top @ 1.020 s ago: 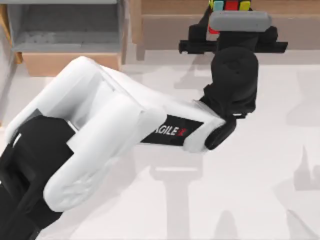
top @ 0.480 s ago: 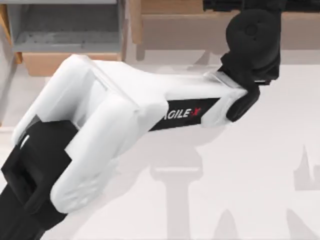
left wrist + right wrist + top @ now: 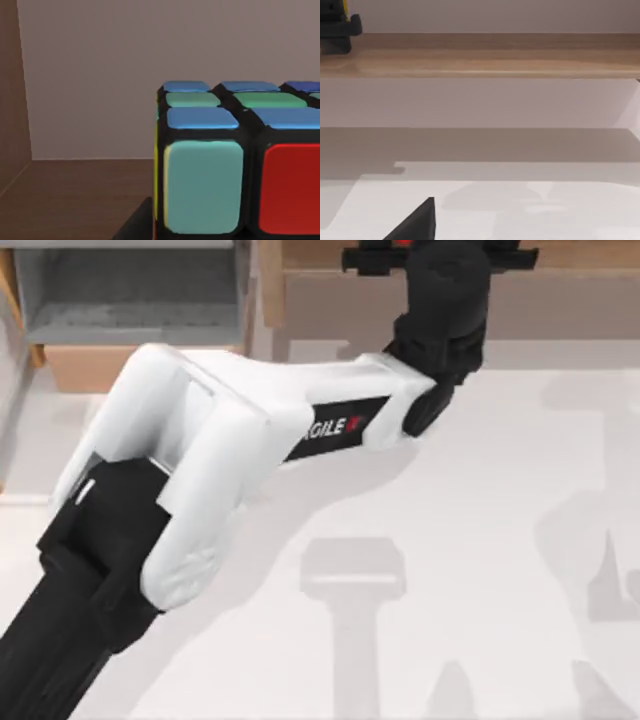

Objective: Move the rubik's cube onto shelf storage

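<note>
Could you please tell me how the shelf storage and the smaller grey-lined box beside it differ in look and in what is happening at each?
The shelf storage is long, with a taupe-grey front face and a wooden board on top; the grey-lined box is shorter, with a light wood front and an open grey interior. The left claw reaches over the shelf storage with the rubik's cube; no arm is at the grey-lined box. Both stand along the table's far edge.

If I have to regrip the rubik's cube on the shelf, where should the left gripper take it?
Probably across two opposite upright faces of the rubik's cube, coming in from the shelf storage's open table side. In the left wrist view a side panel and back wall enclose it, and its flat sticker faces suit parallel fingers.
</note>
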Motion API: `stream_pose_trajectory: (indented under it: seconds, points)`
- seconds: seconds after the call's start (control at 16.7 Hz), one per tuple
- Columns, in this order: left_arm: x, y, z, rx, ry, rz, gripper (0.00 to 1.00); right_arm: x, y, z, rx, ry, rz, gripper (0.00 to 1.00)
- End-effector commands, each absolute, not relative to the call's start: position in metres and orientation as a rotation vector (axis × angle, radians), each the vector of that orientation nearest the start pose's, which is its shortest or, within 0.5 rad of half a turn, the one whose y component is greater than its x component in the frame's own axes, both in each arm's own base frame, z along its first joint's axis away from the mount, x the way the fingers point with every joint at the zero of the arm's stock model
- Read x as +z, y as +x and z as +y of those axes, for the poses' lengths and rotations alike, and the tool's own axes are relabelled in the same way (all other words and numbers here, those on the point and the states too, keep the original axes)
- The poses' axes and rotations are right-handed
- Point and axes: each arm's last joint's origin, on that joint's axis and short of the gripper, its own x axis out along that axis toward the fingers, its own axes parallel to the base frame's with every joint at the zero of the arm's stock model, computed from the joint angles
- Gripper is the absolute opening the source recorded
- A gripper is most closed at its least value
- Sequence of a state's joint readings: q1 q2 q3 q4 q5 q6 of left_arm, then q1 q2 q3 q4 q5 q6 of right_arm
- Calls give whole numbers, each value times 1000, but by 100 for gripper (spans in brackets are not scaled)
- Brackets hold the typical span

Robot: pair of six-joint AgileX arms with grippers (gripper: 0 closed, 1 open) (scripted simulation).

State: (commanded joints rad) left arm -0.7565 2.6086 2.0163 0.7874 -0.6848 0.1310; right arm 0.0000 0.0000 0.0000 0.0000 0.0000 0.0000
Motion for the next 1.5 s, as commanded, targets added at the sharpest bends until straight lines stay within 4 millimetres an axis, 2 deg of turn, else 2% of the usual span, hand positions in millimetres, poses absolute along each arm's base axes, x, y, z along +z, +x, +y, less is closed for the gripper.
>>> stream_pose_trajectory:
  seconds: [0.3,1.08,1.5]
  points:
    - [163,444,-375,-25,-7,-139,0,160,106,-1,0,0,0,100]
    - [163,444,-375,-25,-7,-139,98,160,106,-1,0,0,0,100]
    - [163,444,-375,-25,-7,-139,100,160,106,-1,0,0,0,100]
